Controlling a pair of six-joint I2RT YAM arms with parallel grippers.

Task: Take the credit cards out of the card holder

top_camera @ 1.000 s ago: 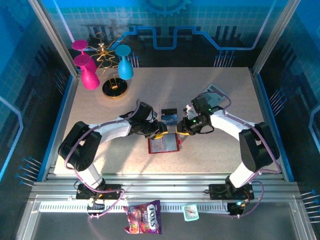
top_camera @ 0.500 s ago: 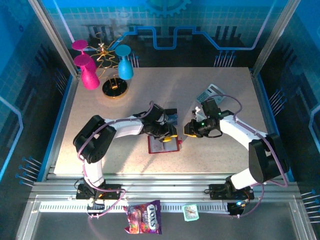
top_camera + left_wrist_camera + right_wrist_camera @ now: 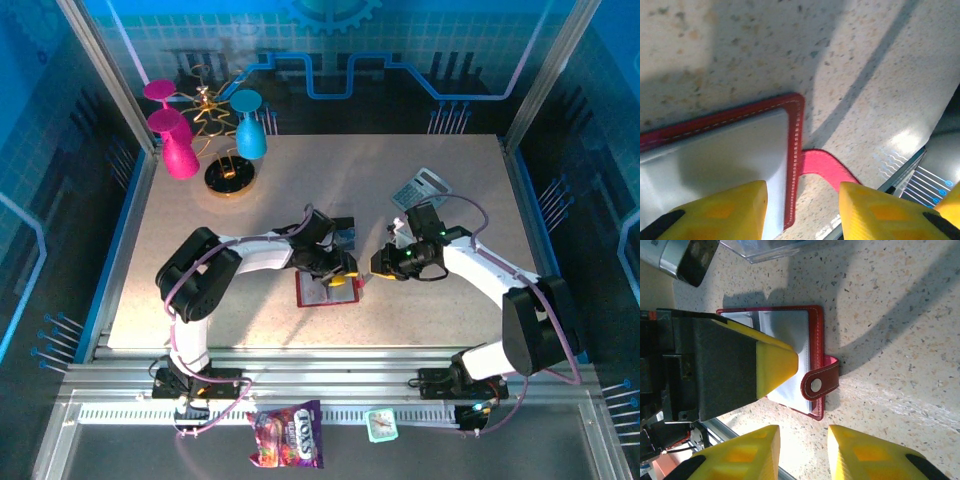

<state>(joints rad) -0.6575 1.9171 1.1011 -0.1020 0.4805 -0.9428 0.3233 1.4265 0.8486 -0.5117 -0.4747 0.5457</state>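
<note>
Under left gripper (image 3: pixel 802 205) (jaws apart): card holder (image 3: pixel 715 150)

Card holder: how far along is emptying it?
Done: card holder lies open on the table. In hand: left gripper, jaws open, straddles its edge; right gripper hovers by the snap tab, empty. Left: pulling cards from the pockets.

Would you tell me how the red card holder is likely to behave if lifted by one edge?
Probably floppy: the card holder lies open, thin and flat. Its glossy inner pockets look slippery to pinch. The snap tab sticks out loose and would likely bend, not lift it.
</note>
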